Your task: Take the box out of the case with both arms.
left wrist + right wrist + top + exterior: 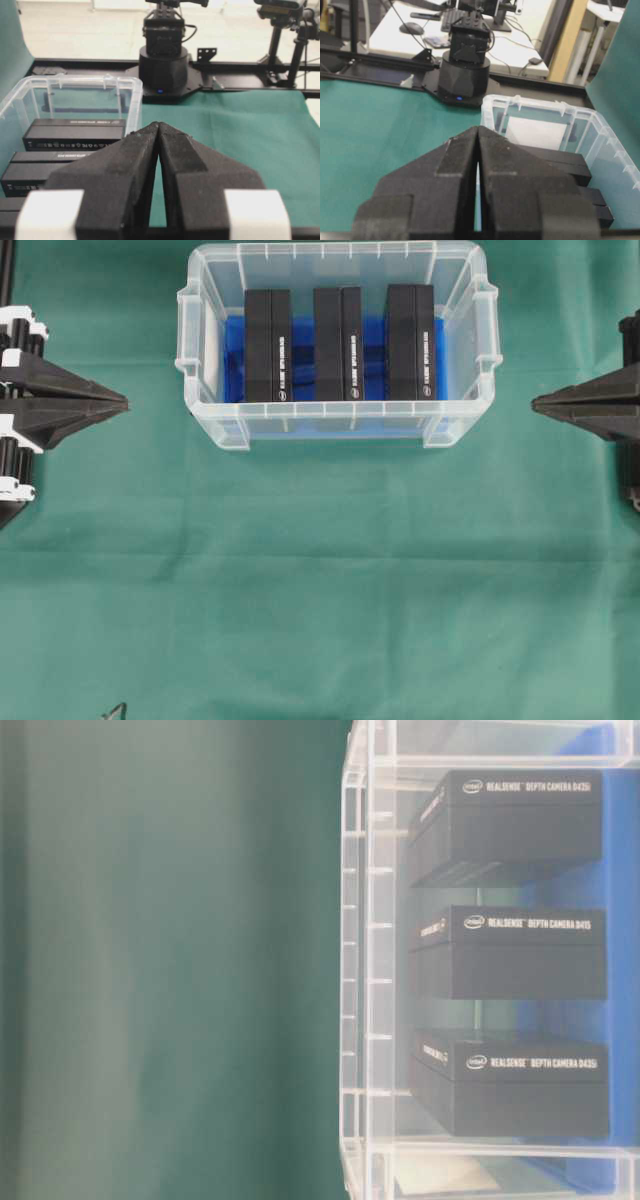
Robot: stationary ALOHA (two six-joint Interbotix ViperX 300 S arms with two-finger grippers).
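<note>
The clear plastic case [330, 428] stands at the back middle of the green cloth, with a blue lining on its floor. Three black boxes stand on edge inside it: left [267, 345], middle [337, 343] and right [411, 341]. White lettering shows on their sides [525, 955]. My left gripper [124, 400] is shut and empty, left of the case and pointing at it. My right gripper [536, 405] is shut and empty too, just right of the case. In the wrist views the left gripper's [158, 125] and right gripper's [478, 129] tips meet, with the case [131, 100] [540, 102] beyond them.
Green cloth [320, 590] covers the table in front of the case. A small dark object [117, 710] pokes in at the front edge. Each arm's black base [162, 65] [465, 75] stands beyond the cloth's side edges.
</note>
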